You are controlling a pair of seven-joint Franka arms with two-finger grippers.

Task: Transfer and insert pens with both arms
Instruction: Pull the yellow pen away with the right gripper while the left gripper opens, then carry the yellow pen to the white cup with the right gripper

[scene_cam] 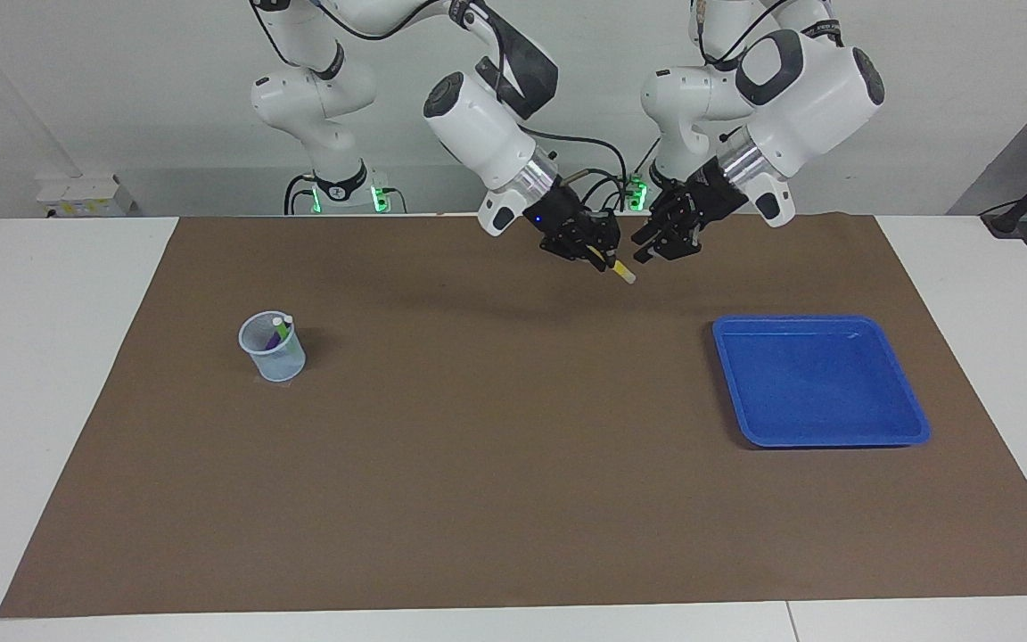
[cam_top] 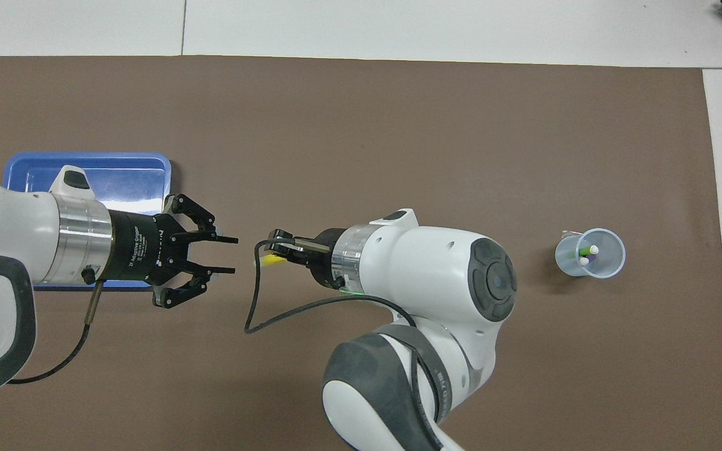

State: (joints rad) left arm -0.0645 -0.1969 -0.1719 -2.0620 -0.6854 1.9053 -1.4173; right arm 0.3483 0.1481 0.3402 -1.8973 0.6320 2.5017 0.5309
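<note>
Yellow pen (scene_cam: 622,270), pale whitish tip

Three pens: one yellow pen (scene_cam: 622,269) about 12 o'clock in the right gripper, and one green pen (cam_top: 585,251) and one purple pen (scene_cam: 279,335) together in the single clear cup (scene_cam: 273,348) near 9 o'clock in the facing view. One blue tray (scene_cam: 821,382) near 3 o'clock. Two arms, each with one gripper: left gripper (scene_cam: 667,242), right gripper (scene_cam: 592,250).

Yellow pen (scene_cam: 620,267) with pale cap end, tilted, clamped in the right gripper (scene_cam: 601,252) above the mat's middle near the robots' edge, purple pen (scene_cam: 279,333) and green pen (cam_top: 585,251) standing in a clear cup (scene_cam: 273,348) toward the right arm's end of the desk
</note>
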